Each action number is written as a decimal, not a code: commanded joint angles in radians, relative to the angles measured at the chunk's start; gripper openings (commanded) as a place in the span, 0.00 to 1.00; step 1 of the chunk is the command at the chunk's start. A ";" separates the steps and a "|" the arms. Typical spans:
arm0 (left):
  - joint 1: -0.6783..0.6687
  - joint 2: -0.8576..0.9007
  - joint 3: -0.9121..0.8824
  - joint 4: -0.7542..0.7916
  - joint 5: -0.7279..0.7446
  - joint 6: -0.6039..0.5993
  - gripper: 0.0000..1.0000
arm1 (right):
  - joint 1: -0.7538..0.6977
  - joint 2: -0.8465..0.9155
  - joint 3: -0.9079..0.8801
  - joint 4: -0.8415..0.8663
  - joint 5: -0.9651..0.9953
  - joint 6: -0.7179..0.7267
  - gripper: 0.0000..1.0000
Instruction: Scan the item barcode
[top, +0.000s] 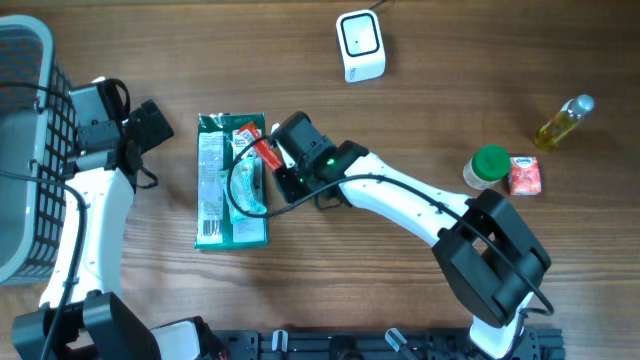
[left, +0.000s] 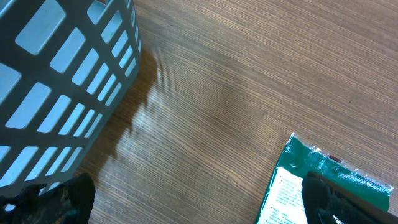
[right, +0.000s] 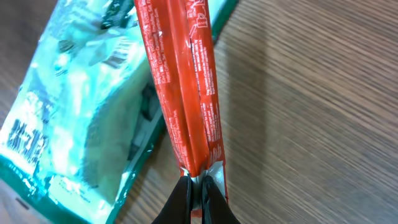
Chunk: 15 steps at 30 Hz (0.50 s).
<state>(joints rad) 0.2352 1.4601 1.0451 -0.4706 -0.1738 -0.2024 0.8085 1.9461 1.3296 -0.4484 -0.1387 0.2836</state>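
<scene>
The item is a thin red packet (top: 262, 148) lying across the right edge of a green packet (top: 232, 180) left of the table's middle. My right gripper (top: 281, 163) is shut on its silver sealed end. In the right wrist view the red packet (right: 183, 93) runs up from the pinched tips of the right gripper (right: 198, 193), with the green packet (right: 81, 106) to its left. The white scanner (top: 360, 45) stands at the back. My left gripper (top: 152, 122) is open over bare wood just left of the green packet (left: 323, 180), holding nothing.
A grey lattice basket (top: 25, 150) fills the left edge and shows close by in the left wrist view (left: 62, 81). At the right stand an oil bottle (top: 563, 122), a green-lidded jar (top: 487, 167) and a small red carton (top: 525, 174).
</scene>
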 joint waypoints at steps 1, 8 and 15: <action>0.005 -0.013 0.011 0.002 0.002 0.012 1.00 | 0.043 -0.039 -0.004 0.001 -0.043 -0.130 0.05; 0.005 -0.013 0.011 0.002 0.002 0.012 1.00 | 0.156 -0.085 -0.004 -0.039 0.172 -0.251 0.04; 0.005 -0.013 0.011 0.002 0.002 0.012 1.00 | 0.183 -0.085 -0.004 -0.101 0.195 -0.257 0.04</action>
<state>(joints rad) 0.2352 1.4601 1.0447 -0.4706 -0.1741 -0.2024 0.9863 1.8904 1.3296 -0.5472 0.0109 0.0460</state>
